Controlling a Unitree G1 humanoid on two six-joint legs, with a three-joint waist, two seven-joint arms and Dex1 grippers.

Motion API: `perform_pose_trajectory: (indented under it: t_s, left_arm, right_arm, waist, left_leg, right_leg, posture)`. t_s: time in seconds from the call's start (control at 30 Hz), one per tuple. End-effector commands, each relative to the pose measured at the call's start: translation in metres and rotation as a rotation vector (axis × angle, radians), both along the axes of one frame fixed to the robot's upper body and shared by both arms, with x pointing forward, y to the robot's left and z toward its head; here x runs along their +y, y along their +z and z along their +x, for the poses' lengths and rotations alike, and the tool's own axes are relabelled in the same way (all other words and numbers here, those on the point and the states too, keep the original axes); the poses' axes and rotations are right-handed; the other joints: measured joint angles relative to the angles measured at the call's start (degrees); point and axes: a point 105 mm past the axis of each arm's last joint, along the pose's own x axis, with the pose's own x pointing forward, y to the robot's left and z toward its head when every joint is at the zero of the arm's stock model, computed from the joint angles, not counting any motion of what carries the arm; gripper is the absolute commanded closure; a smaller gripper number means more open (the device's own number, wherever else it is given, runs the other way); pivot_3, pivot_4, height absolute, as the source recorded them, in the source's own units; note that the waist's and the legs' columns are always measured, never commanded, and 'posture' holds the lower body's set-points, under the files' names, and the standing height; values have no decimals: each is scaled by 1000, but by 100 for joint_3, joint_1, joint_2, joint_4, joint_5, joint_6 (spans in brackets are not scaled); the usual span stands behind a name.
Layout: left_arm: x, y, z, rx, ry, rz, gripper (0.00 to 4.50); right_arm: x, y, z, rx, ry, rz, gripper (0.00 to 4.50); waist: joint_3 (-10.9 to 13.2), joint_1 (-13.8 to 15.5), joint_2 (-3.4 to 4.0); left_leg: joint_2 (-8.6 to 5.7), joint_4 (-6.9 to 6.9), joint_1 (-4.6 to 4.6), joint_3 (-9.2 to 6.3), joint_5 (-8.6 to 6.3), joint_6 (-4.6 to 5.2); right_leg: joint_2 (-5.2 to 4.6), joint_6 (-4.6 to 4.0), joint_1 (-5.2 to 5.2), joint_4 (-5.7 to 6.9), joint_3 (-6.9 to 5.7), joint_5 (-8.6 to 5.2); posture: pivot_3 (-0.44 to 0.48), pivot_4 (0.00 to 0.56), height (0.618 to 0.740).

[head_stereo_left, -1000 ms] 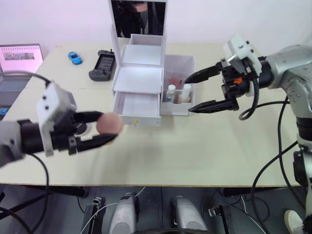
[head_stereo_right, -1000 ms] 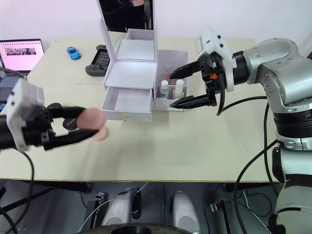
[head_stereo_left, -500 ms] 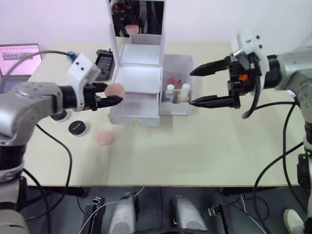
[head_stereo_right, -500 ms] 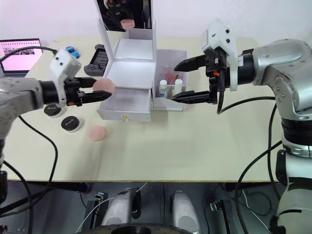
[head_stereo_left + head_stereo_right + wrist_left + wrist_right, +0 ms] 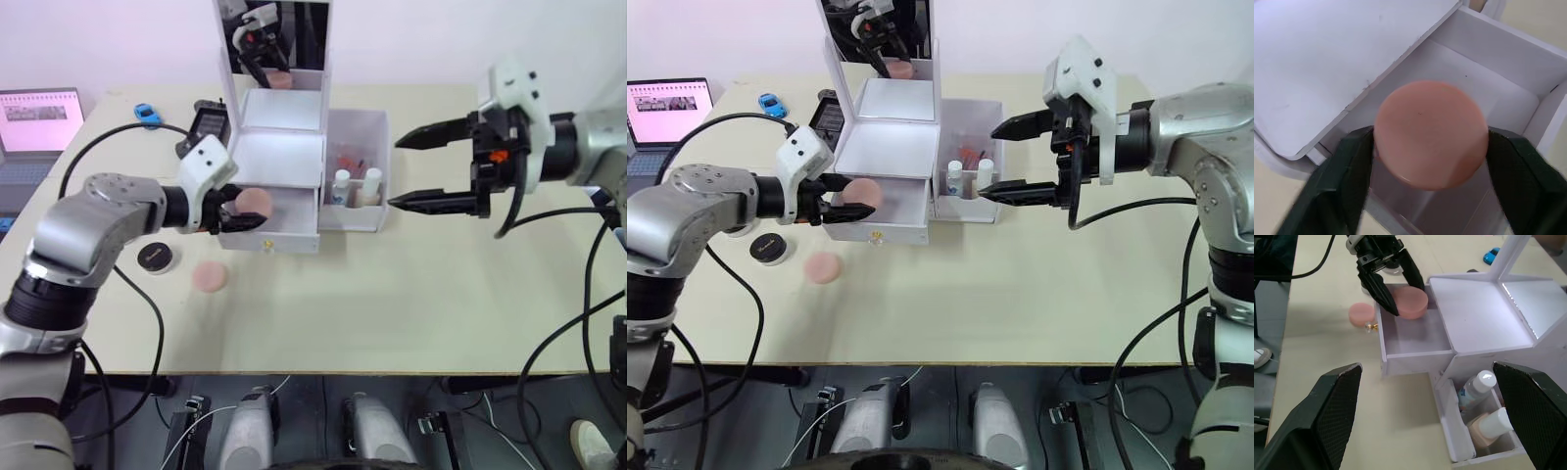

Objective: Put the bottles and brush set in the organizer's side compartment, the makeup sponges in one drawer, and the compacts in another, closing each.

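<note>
The left gripper (image 5: 850, 199) is pinching a flat round pale-pink makeup sponge (image 5: 1430, 133) between its two black fingers, holding it over the pulled-out lower drawer (image 5: 1415, 338) of the white plastic organizer with the upright mirror (image 5: 284, 157). The sponge is hanging above the drawer's near part, not resting on its floor.

The second pale-pink sponge (image 5: 209, 276) is lying on the cream table (image 5: 392, 304), in front of the organizer and off its drawer side. A round black-lidded compact (image 5: 156, 257) is sitting just beside that sponge, farther from the organizer. The other compact is hidden behind the left arm; cannot place it.

The right gripper (image 5: 416, 171) is hovering with its fingers spread wide and nothing between them, beside the organizer's open-topped side compartment (image 5: 377, 220). Standing in that compartment: a short clear bottle with white cap (image 5: 1475, 387) and a taller bottle of beige liquid (image 5: 1488, 427), slightly apart. Something reddish is lying in the compartment's rear section (image 5: 350, 157); too small to tell what it is.

Beside the organizer, on its drawer side, are lying a black handheld game controller (image 5: 204, 128) and a small blue toy car (image 5: 148, 114).
</note>
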Motion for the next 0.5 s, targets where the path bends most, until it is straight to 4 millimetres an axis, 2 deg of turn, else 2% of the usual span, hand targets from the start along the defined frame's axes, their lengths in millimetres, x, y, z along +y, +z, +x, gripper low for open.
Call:
perform_pose_trajectory:
  t_s: [0.03,0.2,0.33,0.4,0.43,0.5]
  left_arm:
    - [3,20,0,-52,0,-26,84]
    - [9,36,-6,-69,8,-51,84]
    - [31,56,-12,-113,67,-114,84]
    - [74,57,-12,-140,186,-72,84]
    - [87,57,-13,-146,219,-56,84]
    - [114,54,-24,-158,245,-53,84]
  right_arm:
    - [-4,15,-7,-69,-4,9,0]
    - [-5,11,-3,-60,2,7,0]
    - [-10,6,9,-44,-9,55,0]
    - [-28,18,26,-74,-66,214,0]
    - [-35,21,32,-84,-87,263,0]
    - [-59,9,43,-127,-153,229,0]
  waist:
    - [0,0,0]
    - [0,-11,0]
    - [0,-21,-1]
    - [-1,-73,-4]
    - [1,-79,0]
    - [1,-52,0]
  left_leg:
    - [0,0,0,1,0,0]
    - [0,-1,0,-1,0,0]
    - [1,-1,0,-1,0,0]
    - [3,-2,2,-1,0,0]
    - [6,-2,6,1,0,0]
    - [8,-5,6,3,0,1]
  right_leg:
    - [0,0,0,0,0,0]
    - [0,1,-1,1,0,0]
    - [1,1,-1,1,0,0]
    - [2,1,-1,1,0,0]
    - [8,1,0,1,5,0]
    - [11,1,-4,3,7,0]
  posture:
    - [0,150,739]
    - [0,150,739]
    - [0,150,739]
    - [0,150,739]
    - [0,150,739]
    - [0,150,739]
